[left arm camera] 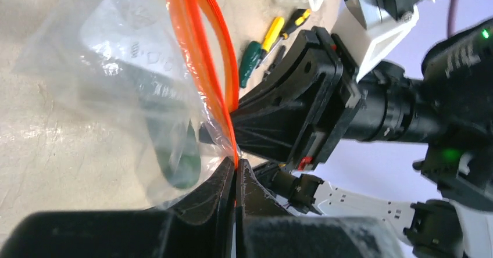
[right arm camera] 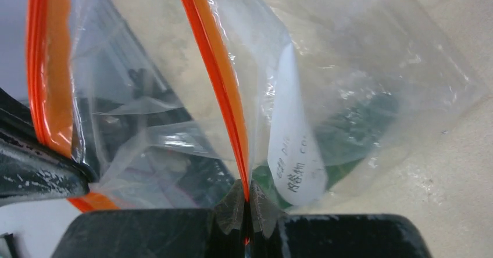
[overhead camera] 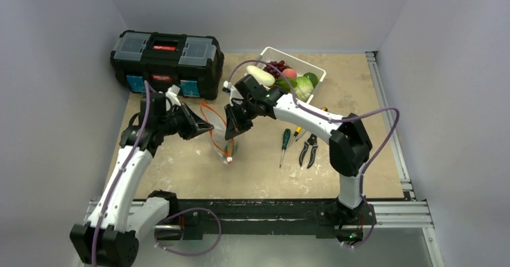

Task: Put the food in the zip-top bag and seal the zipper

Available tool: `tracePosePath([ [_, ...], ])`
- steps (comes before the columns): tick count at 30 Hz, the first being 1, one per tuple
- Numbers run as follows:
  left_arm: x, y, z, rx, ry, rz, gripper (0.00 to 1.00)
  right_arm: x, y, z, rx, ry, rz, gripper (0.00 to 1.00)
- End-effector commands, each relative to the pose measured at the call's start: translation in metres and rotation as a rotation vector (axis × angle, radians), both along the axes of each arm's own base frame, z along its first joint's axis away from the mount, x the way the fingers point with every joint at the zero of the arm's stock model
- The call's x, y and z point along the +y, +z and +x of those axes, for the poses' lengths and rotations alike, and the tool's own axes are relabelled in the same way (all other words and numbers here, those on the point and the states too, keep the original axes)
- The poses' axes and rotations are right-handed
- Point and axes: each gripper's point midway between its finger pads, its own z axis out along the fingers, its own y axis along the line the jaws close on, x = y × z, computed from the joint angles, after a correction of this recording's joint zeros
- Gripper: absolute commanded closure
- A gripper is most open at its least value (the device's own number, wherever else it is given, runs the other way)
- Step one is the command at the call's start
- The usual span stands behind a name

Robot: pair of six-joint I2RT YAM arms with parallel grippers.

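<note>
The clear zip-top bag (overhead camera: 221, 142) hangs between my two grippers above the table. My left gripper (overhead camera: 203, 127) is shut on one orange-red lip of the zipper (left arm camera: 200, 54), pinched at the fingertips (left arm camera: 235, 166). My right gripper (overhead camera: 231, 132) is shut on the other zipper lip (right arm camera: 216, 66), so the mouth stands parted. A dark green cucumber (right arm camera: 354, 133) lies inside the bag (right arm camera: 349, 54), beside a white label (right arm camera: 293, 153). More food sits in the white basket (overhead camera: 319, 70): a white oblong vegetable (overhead camera: 260, 76), a cabbage (overhead camera: 304, 87) and a peach (overhead camera: 290, 73).
A black toolbox (overhead camera: 165, 62) stands at the back left. Screwdrivers (overhead camera: 284, 144) and pliers (overhead camera: 308, 150) lie right of the bag. A metal rail (overhead camera: 391, 128) runs along the table's right edge.
</note>
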Motion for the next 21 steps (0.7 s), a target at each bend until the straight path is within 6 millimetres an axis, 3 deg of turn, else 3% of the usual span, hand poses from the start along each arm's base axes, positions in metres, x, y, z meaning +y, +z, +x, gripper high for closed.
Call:
tracePosePath([
  [1, 0.022, 0.084, -0.023, -0.356, 0.046, 0.124, 1.00, 0.000, 0.106, -0.010, -0.157, 0.048, 0.222, 1.00],
  [3, 0.030, 0.111, -0.033, -0.475, 0.067, 0.154, 1.00, 0.006, 0.127, -0.011, -0.195, 0.046, 0.321, 1.00],
  [6, 0.032, 0.138, -0.041, -0.596, 0.072, 0.154, 1.00, 0.018, 0.138, -0.005, -0.239, 0.043, 0.428, 1.00],
  [8, 0.028, 0.141, -0.037, -0.621, 0.056, 0.135, 1.00, 0.027, 0.142, 0.000, -0.270, 0.042, 0.492, 1.00],
  [9, 0.027, 0.133, -0.033, -0.587, 0.060, 0.133, 1.00, 0.031, 0.138, 0.003, -0.247, 0.019, 0.511, 1.00],
  [12, 0.024, 0.083, -0.020, -0.383, 0.034, 0.155, 1.00, 0.038, 0.100, -0.002, -0.097, 0.044, 0.506, 1.00],
  [14, 0.019, 0.048, -0.012, -0.279, -0.025, 0.175, 1.00, 0.040, 0.063, -0.008, -0.045, 0.053, 0.468, 1.00],
  [16, 0.010, 0.029, -0.011, -0.225, -0.086, 0.150, 1.00, 0.032, 0.020, -0.011, -0.025, 0.028, 0.400, 1.00],
  [18, -0.002, 0.039, -0.015, -0.255, -0.147, 0.084, 1.00, 0.021, 0.000, -0.012, -0.044, 0.010, 0.335, 1.00],
  [21, -0.006, 0.075, -0.020, -0.369, -0.158, 0.057, 1.00, 0.015, 0.016, -0.013, -0.091, 0.014, 0.328, 1.00],
])
